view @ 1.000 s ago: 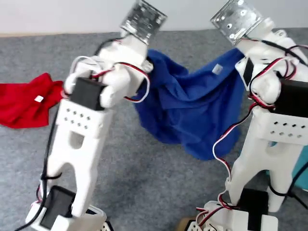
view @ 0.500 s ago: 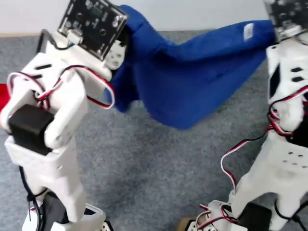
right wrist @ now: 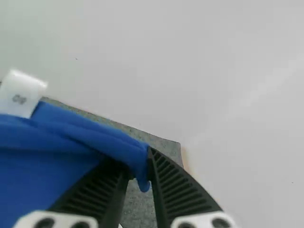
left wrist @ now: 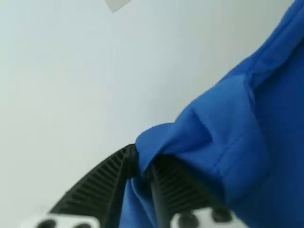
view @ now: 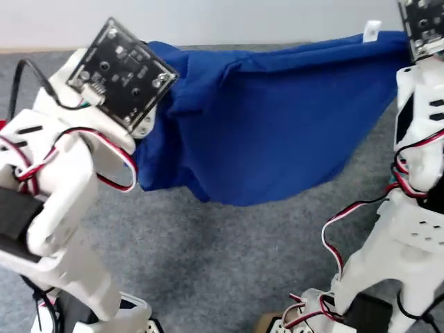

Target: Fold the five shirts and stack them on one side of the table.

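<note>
A blue shirt hangs spread wide between my two arms, lifted off the grey table. In the left wrist view my left gripper is shut on a bunched fold of the blue shirt. In the right wrist view my right gripper is shut on the opposite edge of the shirt, close to its white tag. From above, the tag sits at the shirt's top right corner, and the lower hem sags toward the table's middle.
The left arm's wrist board and the right arm's body stand at either side of the cloth. A sliver of a red shirt shows at the left edge. A white wall lies behind.
Both arms have risen and moved apart with the blue shirt. It went from hanging bunched and loose between them to a sheet stretched wide in the air.
</note>
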Robot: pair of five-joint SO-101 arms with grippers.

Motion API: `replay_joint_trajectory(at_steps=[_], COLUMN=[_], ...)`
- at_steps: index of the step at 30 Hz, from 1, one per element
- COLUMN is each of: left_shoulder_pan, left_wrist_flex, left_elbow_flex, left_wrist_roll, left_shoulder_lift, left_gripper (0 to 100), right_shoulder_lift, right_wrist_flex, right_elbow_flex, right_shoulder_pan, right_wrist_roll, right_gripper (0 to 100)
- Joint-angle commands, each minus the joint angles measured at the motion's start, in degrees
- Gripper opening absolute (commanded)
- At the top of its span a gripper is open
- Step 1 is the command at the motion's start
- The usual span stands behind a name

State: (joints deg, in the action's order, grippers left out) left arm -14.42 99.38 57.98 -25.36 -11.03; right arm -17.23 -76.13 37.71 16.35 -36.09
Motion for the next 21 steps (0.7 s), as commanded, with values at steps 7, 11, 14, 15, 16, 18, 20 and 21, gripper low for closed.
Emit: replay_joint_trajectory(at_steps=[7, 11, 14, 15, 16, 18, 20, 21], left_shoulder_pan=[3.34, 4.13, 4.4, 4.84, 5.27, 5.89, 6.15, 6.15], left_wrist_flex=[-2.2, -4.22, -4.13, -4.13, -4.22, -4.22, -4.22, -4.22], left_elbow_flex=[5.41, 8.04, 12.09, 13.49, 14.99, 17.8, 20.53, 21.93], left_wrist_roll=[-2.55, -2.55, -2.55, -2.55, -2.55, -2.55, -2.55, -2.55], left_shoulder_lift=[-1.93, -2.37, -2.37, -2.37, -2.37, -2.37, -2.37, -2.37], left_gripper=[0, 0, 0, 0, 0, 0, 0, 0], right_shoulder_lift=[-2.24, -2.68, -5.05, -5.85, -6.81, -8.84, -10.68, -11.65], right_wrist_flex=[0.66, 1.01, 1.19, 1.19, 1.19, 1.19, 1.19, 1.19], right_elbow_flex=[1.05, 1.23, 1.23, 1.23, 1.23, 1.23, 1.23, 1.23], right_shoulder_pan=[2.59, 4.44, 4.7, 4.62, 4.53, 4.44, 4.53, 4.7], right_wrist_roll=[0.79, 0.79, 0.79, 0.79, 0.79, 0.79, 0.79, 0.79], right_gripper=[1.0, 1.0, 1.0, 1.0, 1.0, 1.0, 1.0, 1.0])
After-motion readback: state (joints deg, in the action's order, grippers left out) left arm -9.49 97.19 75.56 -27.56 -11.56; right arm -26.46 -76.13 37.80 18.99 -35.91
